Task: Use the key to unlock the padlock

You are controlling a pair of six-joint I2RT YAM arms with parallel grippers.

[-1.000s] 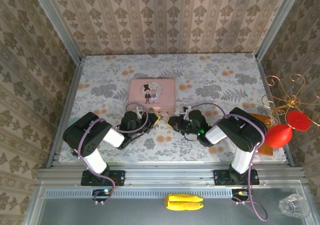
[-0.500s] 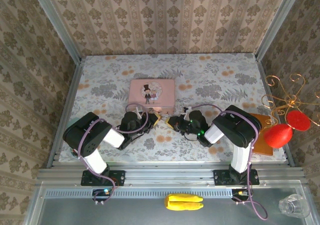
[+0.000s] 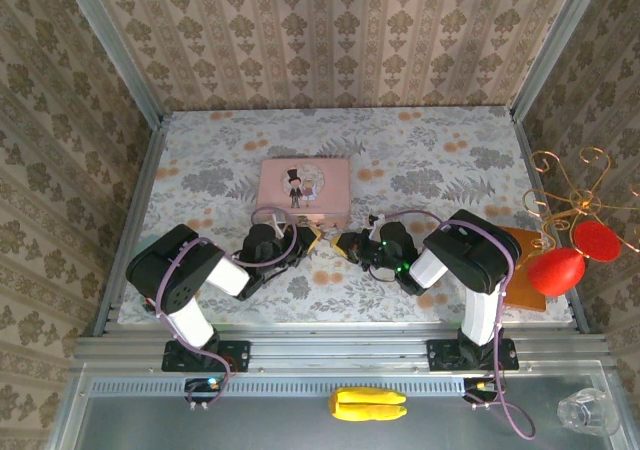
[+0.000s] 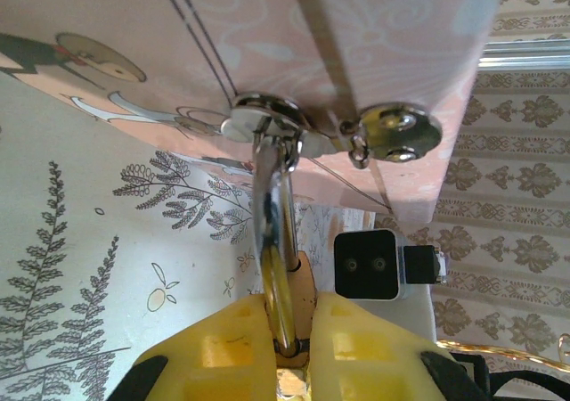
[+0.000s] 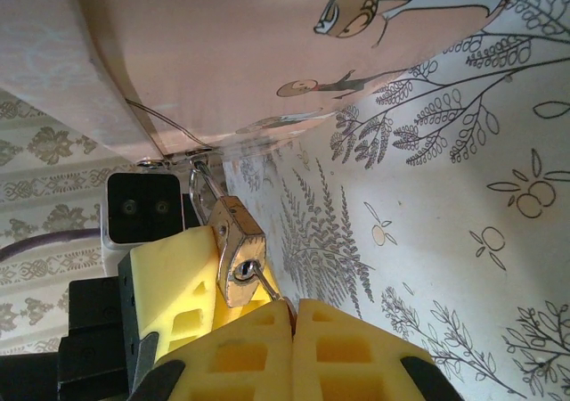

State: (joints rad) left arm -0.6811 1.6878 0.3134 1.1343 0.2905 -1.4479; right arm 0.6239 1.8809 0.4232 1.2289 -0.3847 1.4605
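The right gripper (image 5: pixel 292 319) is seen clenched tight, and the key (image 5: pixel 270 290) is pinched in the seam of its closed jaws. The thin shaft is run up and to the left, its tip at, and apparently in, the keyhole on the end face of the padlock (image 5: pixel 233 233). From the opposite side the brass body is clamped by the left gripper (image 4: pixel 289 321). The shackle is hooked through the silvery clasp (image 4: pixel 263 120) on the front edge of the pink tin (image 4: pixel 401 27). The padlock's long axis, shackle to keyhole, is pointed straight at the right gripper, with the key lined up along it. A twist about that line by the right arm is judged to be what is called for.
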